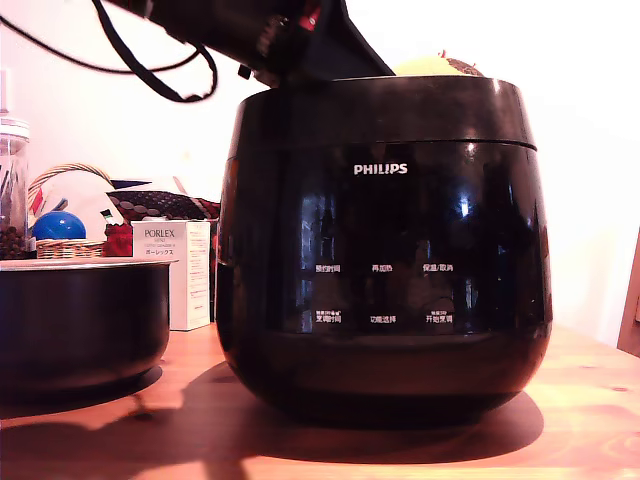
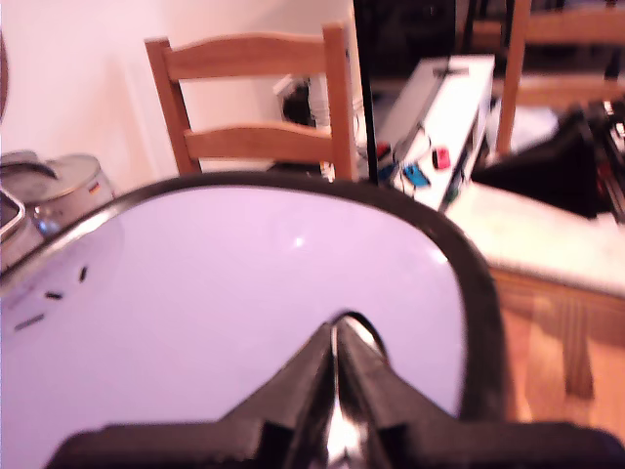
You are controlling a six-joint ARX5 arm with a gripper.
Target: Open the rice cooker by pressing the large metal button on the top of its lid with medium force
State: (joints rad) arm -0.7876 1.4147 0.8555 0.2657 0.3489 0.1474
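The rice cooker [image 1: 380,260], glossy black with a white PHILIPS logo, fills the middle of the exterior view. Its lid [image 1: 380,110] sits down on the body. The black arm [image 1: 290,40] reaches over the lid from the exterior view's upper left, and its gripper is hidden there behind the lid's top. In the wrist view the gripper [image 2: 337,330] is shut with nothing between its fingers, its tips low over or on the shiny lid [image 2: 244,293]. A silvery metal part [image 2: 12,225] shows at the lid's edge; I cannot tell whether it is the button.
On the exterior view's left, a dark pot [image 1: 80,320] with a silvery rim stands on the wooden table [image 1: 590,400]. Behind it are a white PORLEX box [image 1: 175,270], a basket with a blue ball [image 1: 58,226] and a jar [image 1: 12,180]. The wrist view shows a wooden chair [image 2: 254,98].
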